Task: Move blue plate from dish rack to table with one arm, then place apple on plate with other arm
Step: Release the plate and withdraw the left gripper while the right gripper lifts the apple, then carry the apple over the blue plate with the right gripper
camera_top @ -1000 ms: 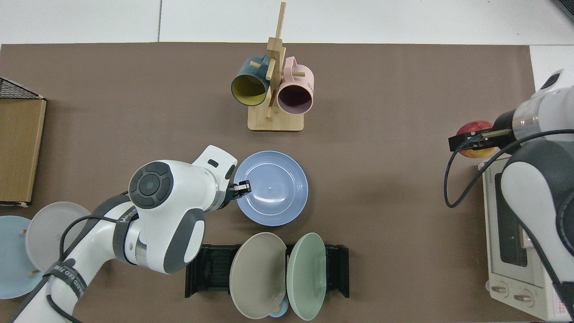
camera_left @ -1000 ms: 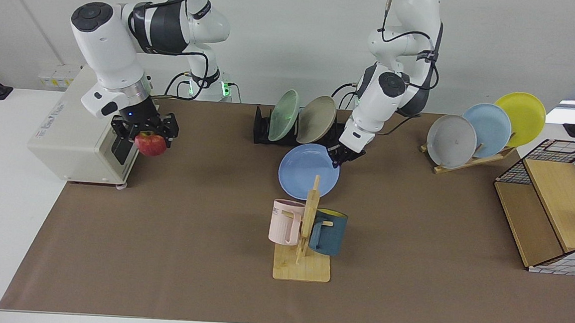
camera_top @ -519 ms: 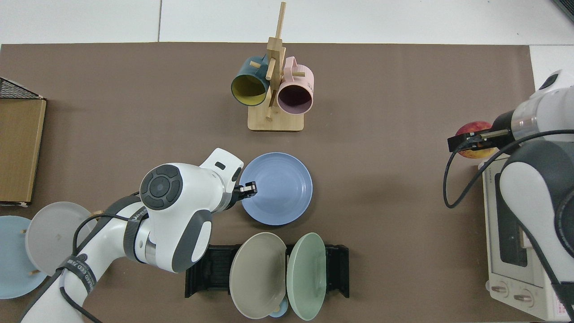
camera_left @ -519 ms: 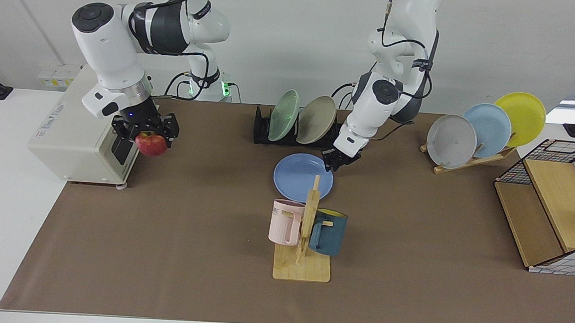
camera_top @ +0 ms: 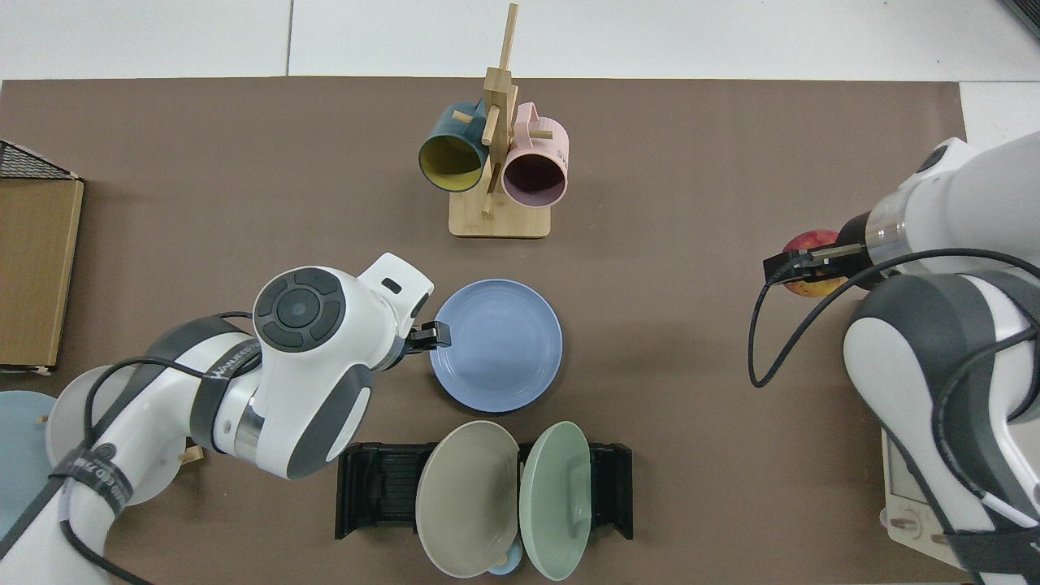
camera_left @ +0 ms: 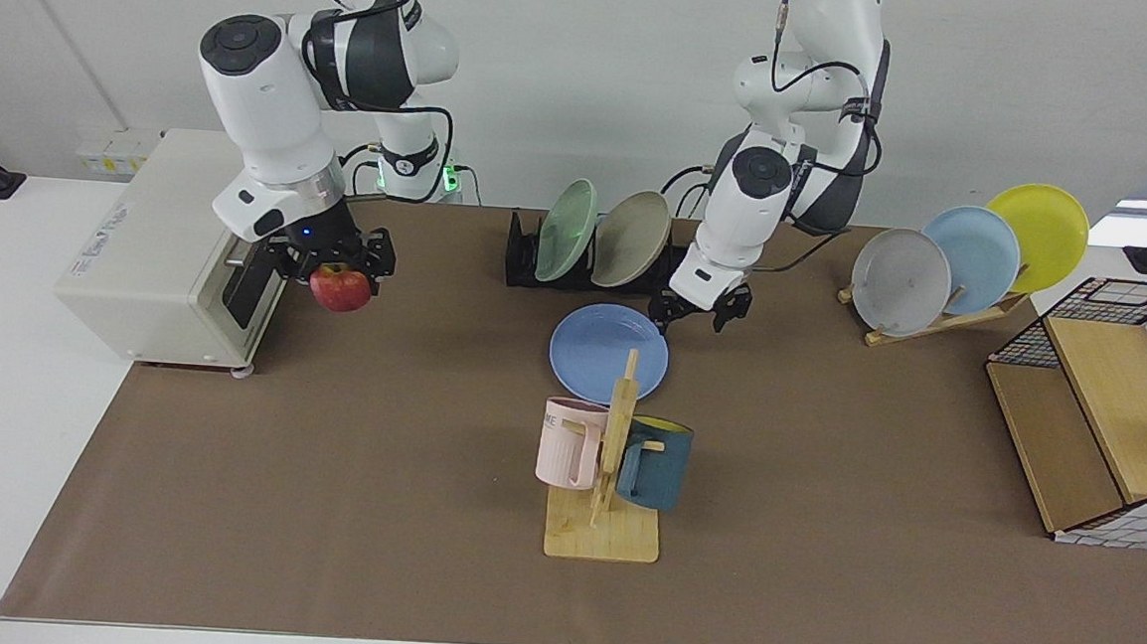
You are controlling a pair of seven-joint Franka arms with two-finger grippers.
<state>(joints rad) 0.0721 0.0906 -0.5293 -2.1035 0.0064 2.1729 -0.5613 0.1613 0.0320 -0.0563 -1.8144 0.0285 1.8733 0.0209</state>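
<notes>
Blue plate [camera_left: 608, 353] lies flat on table mat [camera_left: 323, 506], near the dish rack [camera_left: 523, 259]. Left gripper [camera_left: 699, 313] beside its rim, jaws open, empty. Right gripper [camera_left: 336, 260] clamps apple [camera_left: 341, 287], far left. Plate step looks done; next, carry apple over plate.

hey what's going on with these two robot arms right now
The blue plate lies flat on the brown mat of the table, in front of the black dish rack. The left gripper is open just beside the plate's rim, no longer holding it. The right gripper holds the apple in the air near the toaster oven, well away from the plate.
</notes>
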